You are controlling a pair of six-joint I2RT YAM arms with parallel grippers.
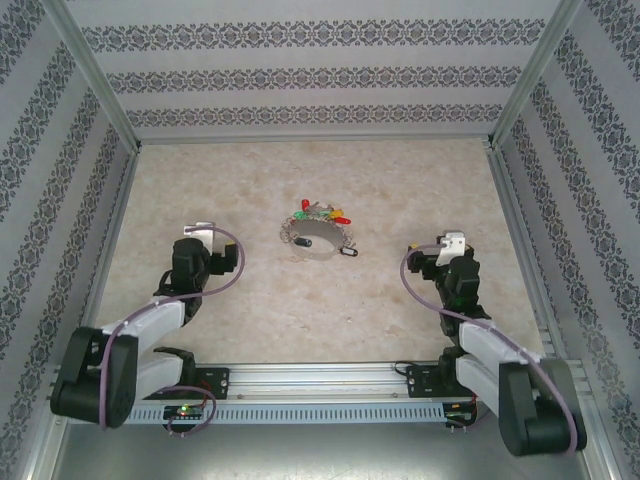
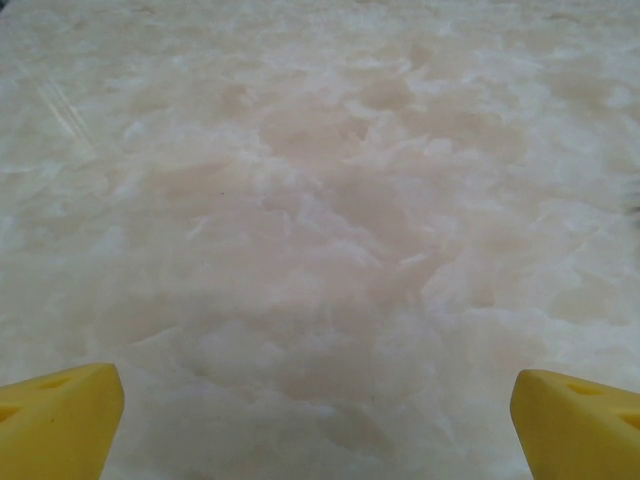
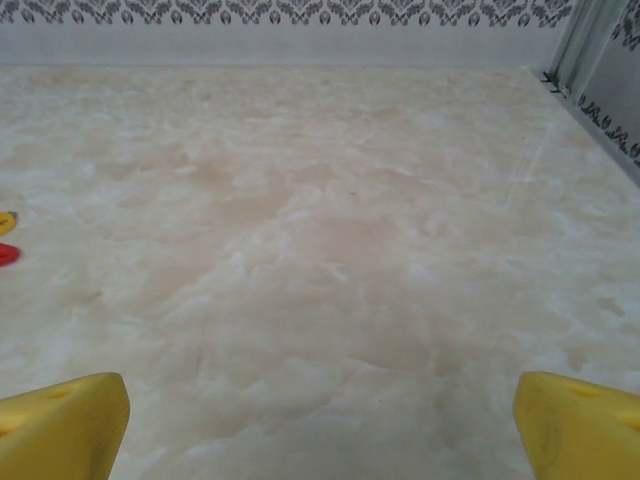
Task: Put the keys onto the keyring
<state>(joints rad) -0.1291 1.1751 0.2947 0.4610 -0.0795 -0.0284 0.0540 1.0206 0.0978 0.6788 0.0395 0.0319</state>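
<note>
The keyring (image 1: 318, 243), a thin grey loop, lies flat in the middle of the table. A cluster of small keys (image 1: 322, 213) with red, green and yellow tags rests at its far rim; whether they are strung on the loop I cannot tell. My left gripper (image 1: 202, 231) hovers to the left of the ring. Its yellow fingers (image 2: 60, 420) stand wide apart over bare table, so the left gripper (image 2: 316, 390) is open. To the ring's right, my right gripper (image 1: 447, 243) (image 3: 320, 390) is open too. A red tag (image 3: 6, 254) and a yellow tag (image 3: 5, 222) peek in at the left edge of the right wrist view.
Two small dark pieces (image 1: 350, 251) lie on the ring's near side. Patterned walls (image 1: 300, 80) close the table at the back and on both sides. An aluminium rail (image 1: 320, 380) carries the arm bases along the near edge.
</note>
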